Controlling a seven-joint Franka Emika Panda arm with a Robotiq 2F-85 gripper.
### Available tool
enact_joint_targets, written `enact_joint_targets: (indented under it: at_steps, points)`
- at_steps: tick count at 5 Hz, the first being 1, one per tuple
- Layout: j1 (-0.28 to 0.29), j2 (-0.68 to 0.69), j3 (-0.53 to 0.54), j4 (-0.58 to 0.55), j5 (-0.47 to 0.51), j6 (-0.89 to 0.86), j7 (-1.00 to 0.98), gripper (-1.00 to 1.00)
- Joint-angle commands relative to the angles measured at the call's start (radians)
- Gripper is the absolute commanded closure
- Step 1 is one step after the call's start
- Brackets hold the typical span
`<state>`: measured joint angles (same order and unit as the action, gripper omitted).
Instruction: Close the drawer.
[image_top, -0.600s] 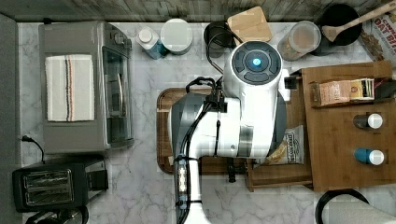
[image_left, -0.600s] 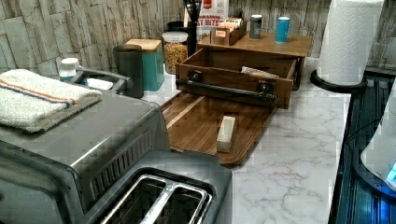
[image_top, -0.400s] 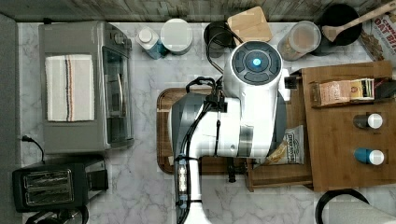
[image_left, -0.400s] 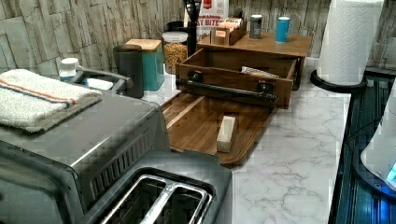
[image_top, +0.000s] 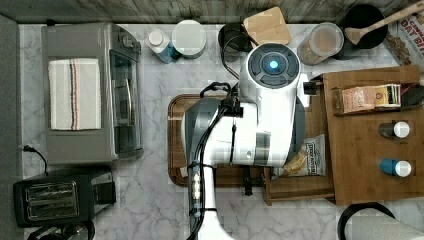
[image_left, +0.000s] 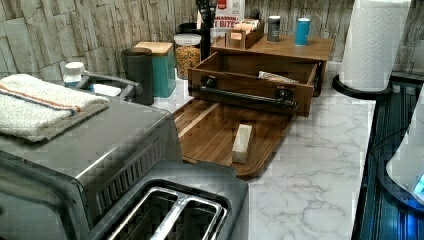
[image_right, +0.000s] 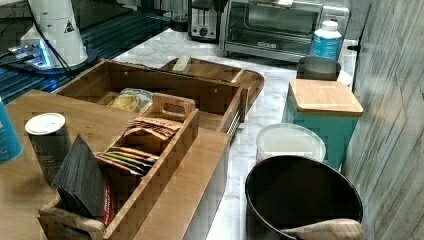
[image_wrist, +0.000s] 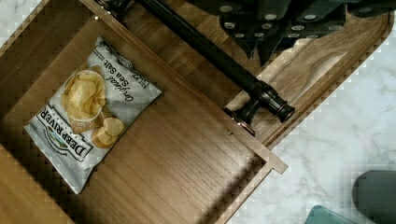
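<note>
Top view first, left to right: a black toaster (image_top: 55, 200) sits at the near left corner of the marble tabletop (image_top: 150, 200), with a toaster oven (image_top: 90, 92) beyond it carrying a striped folded towel (image_top: 74, 93). Next comes a rounded-corner wooden board (image_top: 175, 145), largely covered by the white robot arm (image_top: 265, 115) that hangs above it. To the top view's right of the board, the drawer (image_top: 300, 187) stands pulled out of the wooden organiser cabinet (image_top: 370, 165), overlapping the board's edge. A bag of Deep River chips (image_top: 307, 156) lies flat on the drawer's bottom. On the cabinet top are a box of tea sachets (image_top: 367, 98) and two small bottles, one white-capped (image_top: 395, 129) and one blue (image_top: 395, 167).

Along the far wall stand a white-capped bottle (image_top: 159, 44), a round white lid (image_top: 189, 37), a teal canister with a wooden lid (image_top: 267, 25) and a glass jar (image_top: 320, 44).

In the left view, the drawer's dark bar handle (image_left: 243, 95) faces the board, where a pale wooden block (image_left: 242, 143) lies.

In the wrist view, the pincer (image_wrist: 266, 44) hovers high above the handle's bar, not touching it; I cannot tell how its fingers are set.
</note>
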<state>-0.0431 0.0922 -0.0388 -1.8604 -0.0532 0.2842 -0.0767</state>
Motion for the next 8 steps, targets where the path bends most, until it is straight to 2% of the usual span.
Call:
enact_joint_targets:
  at_steps: [1,2,4,5,6,8]
  points:
    - [0.025,-0.132,0.047,-0.287,0.019,0.329,-0.135,1.00]
    - [0.040,-0.144,0.062,-0.341,0.088,0.417,-0.213,1.00]
    - [0.050,-0.118,0.063,-0.415,0.187,0.499,-0.585,1.00]
    - [0.054,-0.078,0.073,-0.451,0.104,0.542,-0.654,1.00]
    - [0.056,-0.055,0.076,-0.488,0.116,0.591,-0.695,1.00]
    - [0.075,-0.028,0.084,-0.558,0.059,0.683,-0.611,1.00]
